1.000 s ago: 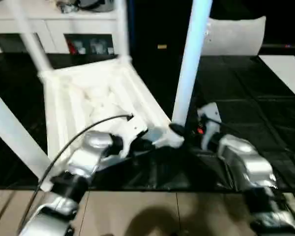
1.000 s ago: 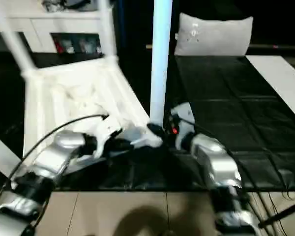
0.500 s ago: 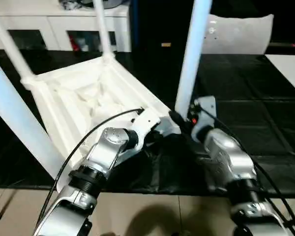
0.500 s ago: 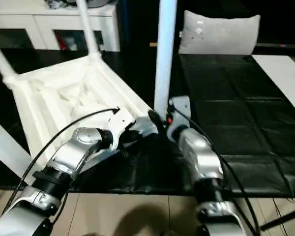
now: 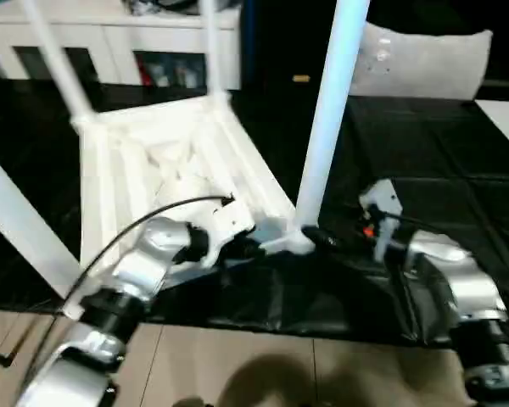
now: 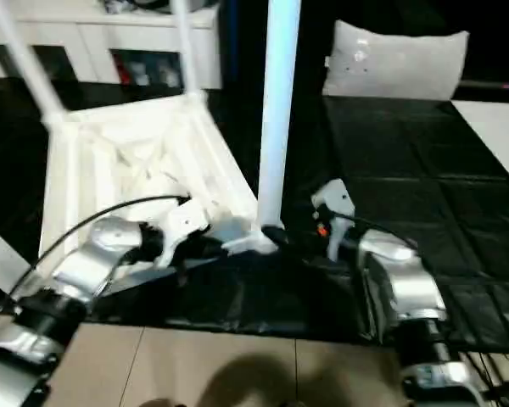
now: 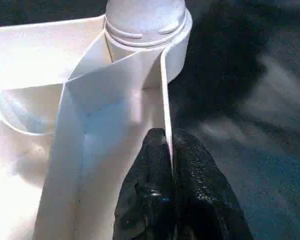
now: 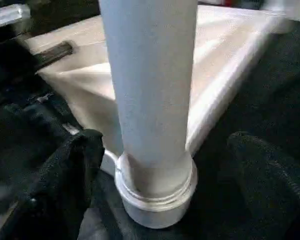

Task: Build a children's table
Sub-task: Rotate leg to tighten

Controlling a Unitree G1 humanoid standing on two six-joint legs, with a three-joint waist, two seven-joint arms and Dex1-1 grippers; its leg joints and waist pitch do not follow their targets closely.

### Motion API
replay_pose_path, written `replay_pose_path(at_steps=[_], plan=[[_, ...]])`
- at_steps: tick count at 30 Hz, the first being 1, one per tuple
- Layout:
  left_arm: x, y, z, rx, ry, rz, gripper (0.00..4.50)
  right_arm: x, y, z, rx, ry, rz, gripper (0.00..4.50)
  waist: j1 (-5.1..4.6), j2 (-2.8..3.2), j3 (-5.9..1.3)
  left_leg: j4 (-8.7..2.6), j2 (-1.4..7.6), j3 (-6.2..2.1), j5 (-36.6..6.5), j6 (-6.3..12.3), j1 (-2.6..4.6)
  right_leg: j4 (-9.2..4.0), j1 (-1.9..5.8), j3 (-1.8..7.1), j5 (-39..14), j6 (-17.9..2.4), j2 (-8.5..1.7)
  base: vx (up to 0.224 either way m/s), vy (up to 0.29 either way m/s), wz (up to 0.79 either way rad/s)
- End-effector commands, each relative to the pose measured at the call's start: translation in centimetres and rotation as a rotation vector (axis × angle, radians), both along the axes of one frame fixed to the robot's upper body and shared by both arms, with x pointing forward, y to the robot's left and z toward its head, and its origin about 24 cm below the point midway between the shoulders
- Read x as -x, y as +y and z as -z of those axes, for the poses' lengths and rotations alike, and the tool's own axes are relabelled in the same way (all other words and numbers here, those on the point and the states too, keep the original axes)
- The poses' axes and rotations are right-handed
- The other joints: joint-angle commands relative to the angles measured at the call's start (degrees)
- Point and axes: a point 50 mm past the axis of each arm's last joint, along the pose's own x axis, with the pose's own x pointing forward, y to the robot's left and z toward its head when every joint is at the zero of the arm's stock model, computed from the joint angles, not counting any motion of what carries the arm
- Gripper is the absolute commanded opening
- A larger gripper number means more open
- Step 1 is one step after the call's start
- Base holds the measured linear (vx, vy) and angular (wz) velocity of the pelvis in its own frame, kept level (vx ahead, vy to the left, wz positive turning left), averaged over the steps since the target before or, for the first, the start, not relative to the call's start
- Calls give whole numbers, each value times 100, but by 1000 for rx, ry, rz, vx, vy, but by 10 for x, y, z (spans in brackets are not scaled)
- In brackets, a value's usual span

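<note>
Pinching the thin side wall of the tabletop [image 7: 90, 125] between my left gripper [image 7: 170, 150] fingers, I keep the upturned children's table from sliding on the black-covered work surface [image 5: 458, 170] — the two black pads are pressed together on that white rim, one on each face of it, just short of the round corner socket [image 7: 145, 30]. My right gripper [image 8: 162, 165] stands at the same corner with its jaws spread wide on either side of the near leg [image 5: 327, 136], one finger [image 8: 70, 165] close beside the leg's foot and the other [image 8: 270, 170] set well off it, touching nothing; I judge this leg not yet fully screwed in and still in need of a grip, though its collar sits down in the socket and the tube stands upright by itself. The table lies top-down near the front edge of the surface, ribbed underside up, tilted a little across my view. It is all white plastic: a shallow rectangular tray of ribs with a socket at each corner. Farther back two more tapered legs [image 5: 59, 64] [image 5: 210, 47] rise from the rear corners, and a fourth [image 5: 17, 220] crosses the picture's left side — whether that one is fully home I cannot tell. Beyond stand a grey cushion [image 5: 424, 64] and white shelving [image 5: 110, 42].
</note>
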Motion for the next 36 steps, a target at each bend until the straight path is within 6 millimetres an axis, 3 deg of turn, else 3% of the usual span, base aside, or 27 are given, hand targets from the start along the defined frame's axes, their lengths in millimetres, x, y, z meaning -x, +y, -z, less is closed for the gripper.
replay_pose_path(at_steps=[1,4,5,7,8,9,13,14,26,36], plan=[[6,-10,-7,10,-22,142,0,4,3,-5,-18,-10,-79,426,-2,-47,-377,-399,208,-16,-1122,443,36,-375,346,230,-1457,-1177,-283,0,0,0],[16,1,-8,-40,37,300,0,9,2,-7,-34,25,-201,411,58,-43,-381,-396,215,-14,-1101,442,39,-356,349,228,-1461,-1214,-294,0,0,0],[17,3,-8,-49,46,322,0,10,3,-7,-43,42,-233,401,64,-73,-377,-396,221,-4,-1095,444,40,-356,344,231,-1448,-1222,-290,0,0,0],[17,4,-9,-54,48,336,0,11,4,-7,-55,64,-268,390,101,-43,-372,-392,227,1,-1146,429,56,-350,323,235,-1480,-1254,-294,0,0,0],[17,4,-9,-54,48,336,0,11,4,-7,-55,64,-268,390,115,-46,-361,-405,234,-7,-1194,381,48,-359,330,233,-1564,-1246,-305,0,0,0],[17,4,-9,-57,47,341,0,13,5,-6,-57,78,-287,359,115,-46,-361,-405,234,-7,-1194,381,48,-359,330,233,-1564,-1246,-305,0,0,0],[16,5,-10,-59,45,349,0,17,9,-4,-59,125,-355,348,126,-60,-355,-417,228,-16,-1332,273,56,-390,333,233,-1902,-1133,-317,0,0,0],[16,5,-10,-59,46,352,0,18,10,-4,-64,135,-366,317,124,-64,-355,-420,229,-20,-1317,260,45,-392,335,236,-1934,-1101,-324,0,0,0],[15,6,-11,-53,48,361,0,23,15,-2,-73,189,-438,218,140,-74,-371,-403,228,-15,-1141,283,38,-363,336,230,-1714,-1139,-313,0,0,0],[10,-2,-11,24,53,235,0,35,22,3,-118,220,-418,203,218,-81,-365,-408,233,-11,-1161,245,50,-389,331,243,-1915,-1021,-329,0,0,0]])
